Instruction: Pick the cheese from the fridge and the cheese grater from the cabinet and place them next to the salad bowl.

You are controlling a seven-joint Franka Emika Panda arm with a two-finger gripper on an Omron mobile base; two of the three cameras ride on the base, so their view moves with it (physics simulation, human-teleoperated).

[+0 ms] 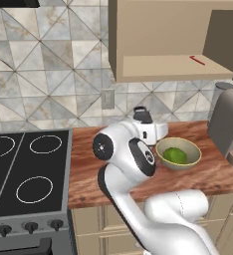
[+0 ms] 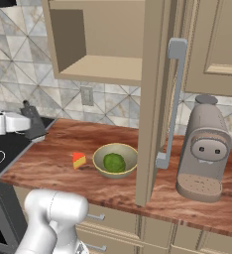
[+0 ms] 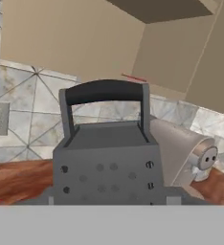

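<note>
**Inspector A:** Status of the cheese [image 2: 79,160]?

**Inspector B:** On the wooden counter [image 2: 53,158], just beside the salad bowl [image 2: 115,159], on the bowl's stove side. That half of the task reads as done.

**Inspector A:** And the cheese grater [image 2: 33,123]?

**Inspector B:** Out of the cabinet [image 2: 95,49]. In the right base view it is held in the air in front of the counter's end near the stove [image 1: 29,174], well apart from the bowl, with the gripper [image 2: 26,124] hard against it. The hand view has the grater's dark body and top handle close in front of the camera.

**Inspector A:** Jaws?

**Inspector B:** Spread about as wide as the grater's body and seemingly clamped on it, though the fingertips sit below the frame edge in the hand view, so contact is my reading, not a sighting. The grater's base is clear of the counter.

**Inspector A:** Step in hand, then?

**Inspector B:** Setting the grater down and letting go. The next move calls for a lowering to the counter, kept upright, then opening the jaws without knocking the cheese.

**Inspector A:** Differences between views?

**Inspector B:** The left base view hides the cheese behind the arm, but shows a thin red utensil [image 1: 197,60] on the cabinet shelf. The right base view shows the open cabinet door [image 2: 155,99] and the grey appliance [image 2: 203,149] beyond the bowl.
</note>
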